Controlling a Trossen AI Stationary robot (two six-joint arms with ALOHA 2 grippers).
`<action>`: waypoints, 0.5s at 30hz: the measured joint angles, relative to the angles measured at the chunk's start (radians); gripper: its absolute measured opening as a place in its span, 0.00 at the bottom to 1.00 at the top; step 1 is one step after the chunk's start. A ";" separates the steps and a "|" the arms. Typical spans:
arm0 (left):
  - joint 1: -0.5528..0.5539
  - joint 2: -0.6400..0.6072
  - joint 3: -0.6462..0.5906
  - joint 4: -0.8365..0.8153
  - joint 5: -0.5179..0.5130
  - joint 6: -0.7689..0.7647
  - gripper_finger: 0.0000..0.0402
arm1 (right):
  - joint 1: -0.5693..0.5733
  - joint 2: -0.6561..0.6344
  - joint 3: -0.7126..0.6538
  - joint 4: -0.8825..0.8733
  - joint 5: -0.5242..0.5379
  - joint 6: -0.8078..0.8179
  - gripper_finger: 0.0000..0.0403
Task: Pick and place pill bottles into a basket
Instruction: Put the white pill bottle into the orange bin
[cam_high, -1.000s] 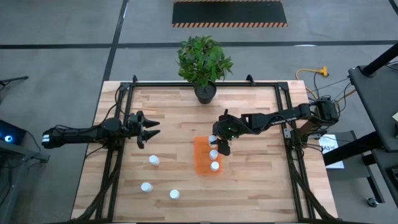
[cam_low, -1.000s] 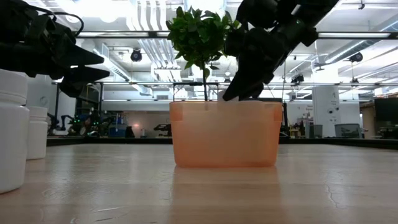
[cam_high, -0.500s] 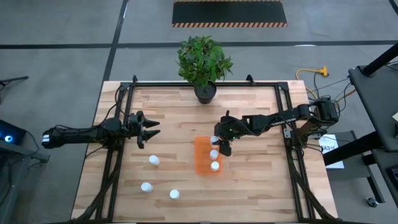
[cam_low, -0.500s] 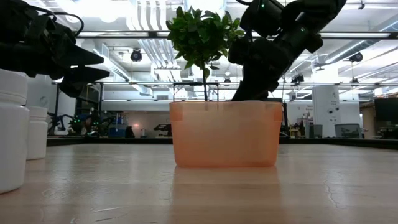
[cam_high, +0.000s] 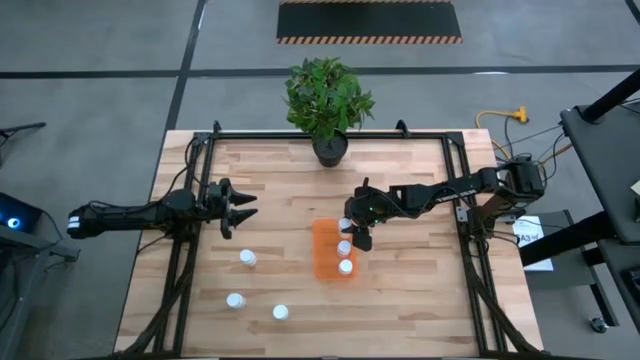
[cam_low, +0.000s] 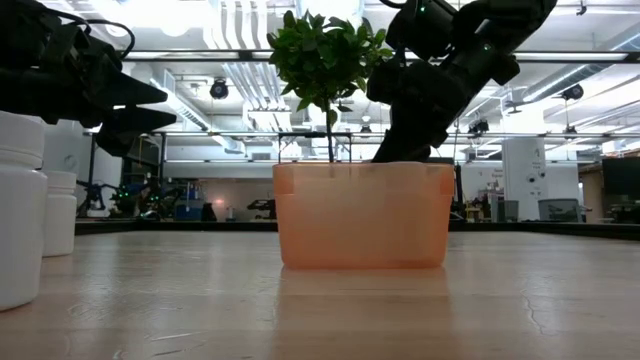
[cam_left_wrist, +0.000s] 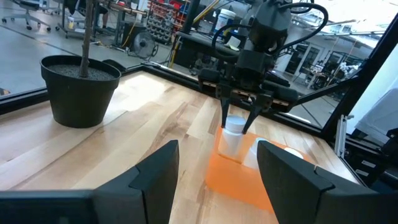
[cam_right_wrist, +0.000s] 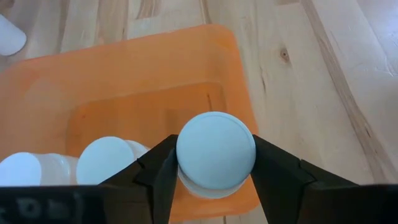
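My right gripper (cam_right_wrist: 215, 163) hangs over the far end of the basket (cam_high: 332, 250), fingers on either side of a bottle (cam_right_wrist: 216, 154) — they sit against its cap, and I can't tell whether they are clamped on it or have let go. The bottle stands upright in the basket's far right corner; two more bottles (cam_high: 345, 257) sit in a row behind it along the right side, toward the table's near edge. The basket's left side is bare.

My left gripper (cam_high: 243, 207) waits above the table's left half, just inside the left rail, fingers apart and holding nothing.

Three bottles (cam_high: 247, 258) stand loose on the table toward the near left corner — one nearer the basket, two (cam_high: 257, 306) closer to the near edge, well apart from each other.

A plant (cam_high: 327, 97) in a dark pot (cam_high: 330, 149) stands at the middle of the far edge.
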 joint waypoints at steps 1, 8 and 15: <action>0.000 0.000 0.000 0.000 0.000 0.000 0.50 | 0.000 0.000 0.000 0.000 0.000 0.000 0.43; 0.000 0.000 0.000 0.000 0.000 0.000 0.50 | 0.000 0.000 0.000 0.000 0.000 0.000 0.45; 0.000 0.000 0.000 0.000 0.000 0.000 0.50 | 0.000 0.000 0.000 0.000 0.000 0.000 0.47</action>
